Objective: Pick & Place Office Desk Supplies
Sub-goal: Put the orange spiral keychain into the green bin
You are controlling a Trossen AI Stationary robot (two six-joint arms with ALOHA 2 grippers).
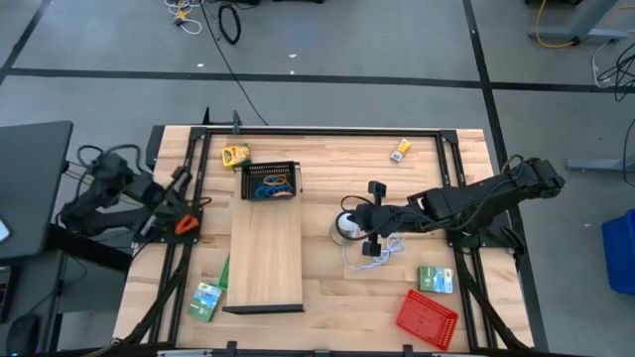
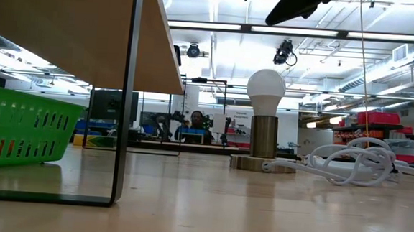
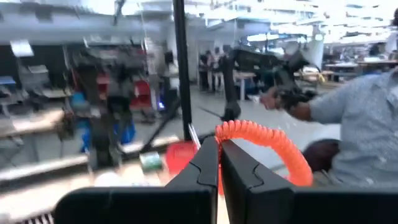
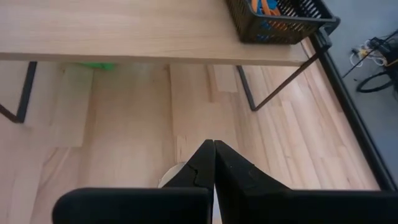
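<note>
My left gripper (image 3: 219, 144) is shut on an orange coiled band (image 3: 273, 140) at the table's left edge (image 1: 186, 224). My right gripper (image 4: 214, 148) is shut with nothing in it. It hangs near mid-table (image 1: 375, 220), above a white lamp bulb (image 1: 345, 227). A black mesh tray (image 1: 270, 181) with blue and orange bands stands on the far end of the wooden board (image 1: 266, 253). Small card boxes lie at the far left (image 1: 235, 155), far right (image 1: 401, 150), near right (image 1: 435, 280) and near left (image 1: 206, 299). My left gripper pinches the orange coiled band between its two fingers at one spot on its loop (image 3: 221, 129). The fingers lie roughly level and point toward the table's right side. The rest of the loop (image 3: 292, 158) arcs out to one side of the fingers, lifted clear of the table.
The lamp (image 2: 264, 116) stands upright on its round base, with a white cable (image 2: 355, 165) heaped beside it. A green mesh tray (image 2: 19, 126) sits under the board. A red tray (image 1: 427, 317) lies at the near right. A person in a pale shirt (image 3: 367, 124) is beyond the table.
</note>
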